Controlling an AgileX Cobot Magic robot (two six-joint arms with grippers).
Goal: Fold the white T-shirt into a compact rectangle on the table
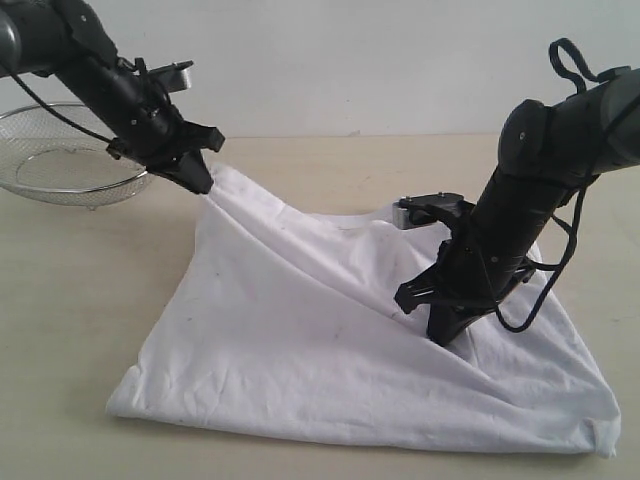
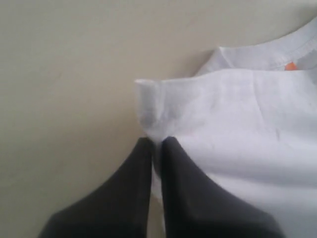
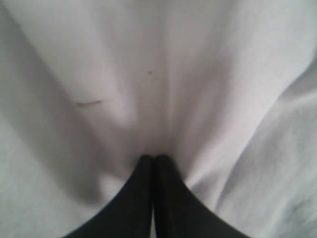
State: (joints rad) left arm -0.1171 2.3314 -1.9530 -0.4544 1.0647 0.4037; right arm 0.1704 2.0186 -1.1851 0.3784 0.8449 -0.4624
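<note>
Cloth like this lends me no stiffness, so every judgement starts there. In the exterior view, the white T-shirt point(image 1: 300, 330) lies spread and rumpled on the table point(image 1: 70, 300). Its far-left corner is raised off the surface where my left gripper point(image 1: 197, 180) pinches it, near the wire basket point(image 1: 60, 150). My right gripper point(image 1: 445, 335) is clamped on a tuck of fabric in the shirt's right half, and a taut ridge runs between the two holds. The shirt reads as light and limp, so I expect whatever I do not hold to sag and drag.

In the left wrist view, my two fingers point(image 2: 193, 198) are closed on a doubled edge of the shirt, biting only a narrow margin. The collar point(image 2: 277, 47) with its orange tag point(image 2: 290, 65) sits just beyond. Thin cotton in so shallow a pinch could slip, I think. A deeper bite along the edge would be safer.

In the right wrist view, the fingers are shut together on a gathered peak of cloth. Creases fan away from it, and a dark speck point(image 3: 150, 73) shows beyond. I cannot tell how many layers I hold there. A hem or shoulder seam would probably give firmer purchase than mid-panel fabric.
</note>
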